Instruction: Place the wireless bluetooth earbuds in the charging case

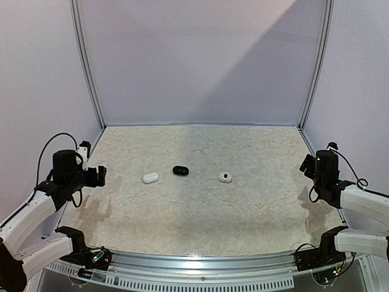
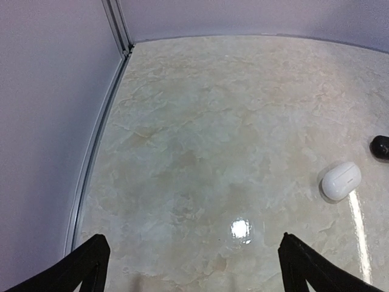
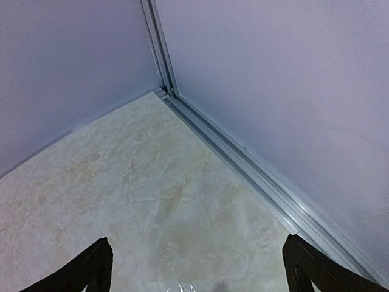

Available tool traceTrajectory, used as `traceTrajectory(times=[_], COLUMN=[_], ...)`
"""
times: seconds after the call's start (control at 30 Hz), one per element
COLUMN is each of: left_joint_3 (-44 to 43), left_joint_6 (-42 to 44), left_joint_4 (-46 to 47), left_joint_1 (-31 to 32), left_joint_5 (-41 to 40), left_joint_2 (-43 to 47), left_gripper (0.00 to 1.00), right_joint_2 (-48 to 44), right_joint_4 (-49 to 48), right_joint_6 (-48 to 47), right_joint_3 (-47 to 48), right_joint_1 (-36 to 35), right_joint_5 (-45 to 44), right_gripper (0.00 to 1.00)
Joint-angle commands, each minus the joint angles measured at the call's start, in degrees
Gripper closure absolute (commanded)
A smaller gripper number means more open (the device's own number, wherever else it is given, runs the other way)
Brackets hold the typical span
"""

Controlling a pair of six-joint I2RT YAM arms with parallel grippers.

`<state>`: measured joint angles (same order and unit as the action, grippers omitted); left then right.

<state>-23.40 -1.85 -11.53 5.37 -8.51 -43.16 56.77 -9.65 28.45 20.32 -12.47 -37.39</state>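
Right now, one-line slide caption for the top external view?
Left gripper and right gripper empty at the sides; white case, black case and smaller white item in a row between them.

Three in a row across the middle of the worktop [image 1: 200, 225]: left case [image 1: 150, 177], then middle case [image 1: 180, 171] just beside it and a touch farther back, then right case [image 1: 226, 177] set apart. Left tool [image 1: 97, 176] hangs at the left edge, right tool [image 1: 306, 164] at the right edge.
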Motion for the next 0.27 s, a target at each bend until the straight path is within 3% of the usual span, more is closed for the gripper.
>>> traceTrajectory(times=[0.0, 0.23], left_joint_3=[3.4, 4.7], left_joint_6=[-0.2, 0.3], left_joint_4=[7.0, 8.5], left_joint_1=[-4.1, -7.4], left_joint_5=[4.6, 6.9], left_joint_2=[-1.0, -2.7], left_gripper=[0.01, 0.01], right_joint_2=[-6.1, -10.7], right_joint_4=[-15.4, -13.4], right_joint_6=[-10.6, -14.6], right_joint_3=[-5.2, -8.1], right_joint_1=[0.0, 0.0], right_joint_5=[-3.5, -3.2], right_gripper=[0.01, 0.01])
